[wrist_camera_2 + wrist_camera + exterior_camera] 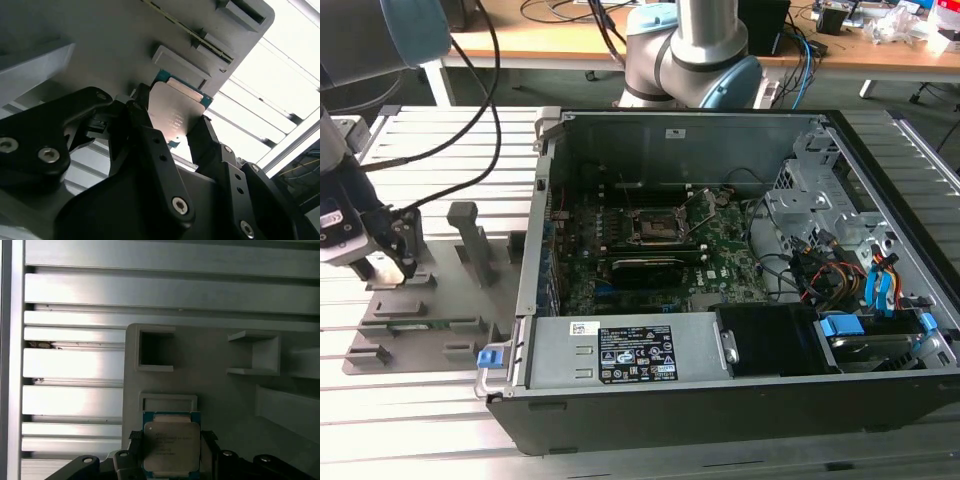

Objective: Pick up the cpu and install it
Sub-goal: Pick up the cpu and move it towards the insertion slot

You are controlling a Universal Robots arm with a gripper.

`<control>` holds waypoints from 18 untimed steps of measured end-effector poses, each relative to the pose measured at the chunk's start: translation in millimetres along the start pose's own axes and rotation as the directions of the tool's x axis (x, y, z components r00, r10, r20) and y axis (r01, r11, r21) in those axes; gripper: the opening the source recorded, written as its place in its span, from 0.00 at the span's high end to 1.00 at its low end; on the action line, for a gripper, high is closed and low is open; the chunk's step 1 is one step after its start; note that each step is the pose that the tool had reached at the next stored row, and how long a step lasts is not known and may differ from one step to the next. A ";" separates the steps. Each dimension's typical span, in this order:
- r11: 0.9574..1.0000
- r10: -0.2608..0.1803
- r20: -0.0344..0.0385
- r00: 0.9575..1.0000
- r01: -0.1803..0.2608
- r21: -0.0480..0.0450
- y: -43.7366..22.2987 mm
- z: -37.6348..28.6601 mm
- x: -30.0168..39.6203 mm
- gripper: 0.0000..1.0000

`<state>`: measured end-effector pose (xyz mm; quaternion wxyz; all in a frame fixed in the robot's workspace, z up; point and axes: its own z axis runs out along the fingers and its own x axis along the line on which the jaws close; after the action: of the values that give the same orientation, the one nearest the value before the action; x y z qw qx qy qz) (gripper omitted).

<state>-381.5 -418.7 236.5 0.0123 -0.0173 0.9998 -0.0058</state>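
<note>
The cpu (171, 446) is a small square chip with a dull silvery top and a thin blue-green rim. In both wrist views it sits between my black fingers (136, 440), which press on two opposite edges. My gripper (172, 117) is shut on the cpu (176, 112), close over the grey holder plate (220, 375). In the exterior view my gripper (386, 264) is at the far left, at the holder plate's (440, 335) left end. The black cpu socket (656, 226) lies in the motherboard inside the open computer case (720, 400), near the exterior view's middle.
Grey upright posts (470, 240) rise from the holder plate between my gripper and the case wall. A long thin memory stick (430, 322) lies in a slot of the plate. Ribbed aluminium table slats (75, 360) surround the plate. Cables and a drive cage (820, 200) fill the case's right side.
</note>
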 end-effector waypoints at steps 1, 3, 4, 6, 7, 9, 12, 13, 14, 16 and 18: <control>1.000 0.000 0.000 1.000 0.000 0.000 0.2 -3.3 -0.1 0.45; 1.000 0.000 0.000 1.000 0.000 0.000 0.3 -8.0 -0.2 0.45; 1.000 0.000 0.000 1.000 0.000 0.000 0.4 -9.2 -0.3 0.45; 1.000 0.000 0.000 1.000 0.000 0.000 0.5 -13.1 -0.3 0.45; 1.000 0.000 0.000 1.000 0.000 0.000 0.5 -16.1 -0.4 0.45; 1.000 0.000 0.000 1.000 0.000 0.000 0.6 -21.8 -0.6 0.45; 1.000 0.000 0.000 1.000 0.000 0.000 0.6 -28.6 -0.7 0.45; 1.000 0.000 0.000 1.000 0.000 0.000 0.6 -30.5 -0.8 0.45; 1.000 0.000 0.000 1.000 0.000 0.000 0.6 -32.8 -0.9 0.45; 1.000 0.000 0.000 1.000 0.000 0.000 0.7 -37.3 -1.0 0.45; 1.000 0.000 0.000 1.000 0.000 0.000 0.7 -42.8 -1.1 0.45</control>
<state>-381.5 -417.5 279.2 0.0122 -0.0173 0.9998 -0.0058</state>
